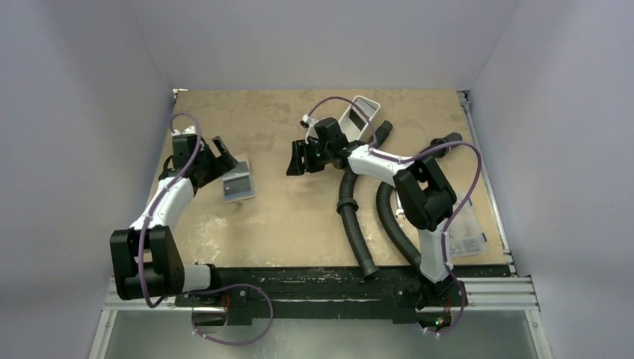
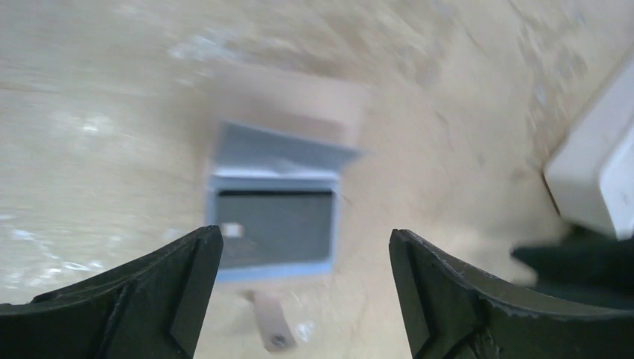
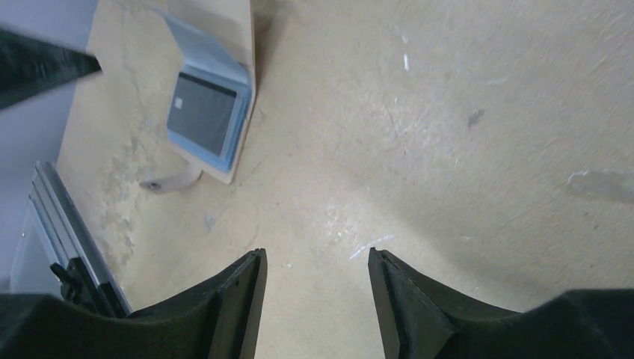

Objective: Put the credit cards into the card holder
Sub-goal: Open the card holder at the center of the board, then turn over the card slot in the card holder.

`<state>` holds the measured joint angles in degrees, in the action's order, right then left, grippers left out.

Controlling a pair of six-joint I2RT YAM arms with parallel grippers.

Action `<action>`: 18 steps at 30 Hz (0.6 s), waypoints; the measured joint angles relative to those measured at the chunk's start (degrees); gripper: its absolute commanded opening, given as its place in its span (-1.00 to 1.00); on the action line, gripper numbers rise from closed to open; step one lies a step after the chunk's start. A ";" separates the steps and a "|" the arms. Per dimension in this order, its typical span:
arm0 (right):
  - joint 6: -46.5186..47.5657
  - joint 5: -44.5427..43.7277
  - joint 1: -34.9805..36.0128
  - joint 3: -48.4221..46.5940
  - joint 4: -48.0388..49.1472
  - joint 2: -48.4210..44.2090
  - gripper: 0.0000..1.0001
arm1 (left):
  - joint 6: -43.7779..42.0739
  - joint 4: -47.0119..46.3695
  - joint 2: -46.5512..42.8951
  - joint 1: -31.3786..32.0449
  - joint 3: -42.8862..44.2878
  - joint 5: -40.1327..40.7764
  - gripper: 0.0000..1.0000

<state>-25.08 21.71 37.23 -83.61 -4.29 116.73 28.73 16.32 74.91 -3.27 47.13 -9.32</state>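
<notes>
Scuffed tan fibreboard table (image 1: 299, 224). Tan two-leaf card holder (image 2: 277, 217) lies open on it, pale lining up, just ahead of left gripper (image 2: 303, 247) and well left of right gripper (image 3: 314, 258). Its snap tab (image 2: 271, 329) lies on the board. White rectangular plastic tray (image 1: 362, 112) sits near the right gripper's wrist, far side. 2 black corrugated hoses (image 1: 350, 217) and clear plastic compartment box (image 1: 469, 233) lie well behind the right gripper, toward its arm base.

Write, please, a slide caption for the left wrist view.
Left gripper, jaws open, hovers over the open card holder, a black card in its pocket.
</notes>
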 measured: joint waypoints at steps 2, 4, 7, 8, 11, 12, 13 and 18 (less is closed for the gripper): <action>0.15 0.50 0.17 1.33 0.11 -0.09 0.26 | 1.20 -1.97 2.08 -3.45 0.20 1.38 0.83; 0.33 0.70 0.26 2.56 0.44 -0.46 0.26 | 2.38 -3.52 6.32 -5.09 1.22 1.79 0.84; 0.52 0.92 0.26 3.72 0.48 -1.62 0.26 | 3.89 -5.40 12.94 -5.14 2.62 2.23 0.84; 0.57 0.96 0.26 3.93 0.52 -2.14 0.26 | 4.31 -5.51 14.62 -4.94 2.97 2.78 0.83; 0.66 1.49 0.26 4.72 1.11 -4.15 0.27 | 4.52 -5.57 18.34 -4.90 4.35 3.61 0.71; 0.68 1.64 0.26 5.11 1.44 -4.87 0.27 | 4.37 -5.84 19.26 -4.92 4.83 3.02 0.68; 0.68 1.75 0.26 5.44 1.66 -5.53 0.27 | 3.89 -6.45 20.35 -4.92 5.42 1.77 0.58; 0.83 1.81 0.26 5.88 2.49 -6.78 0.28 | 0.81 -10.86 25.29 -3.78 8.11 -8.59 0.45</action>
<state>-24.25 23.53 37.50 -77.73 -1.80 109.95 29.54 5.45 100.20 -7.05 55.24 -17.91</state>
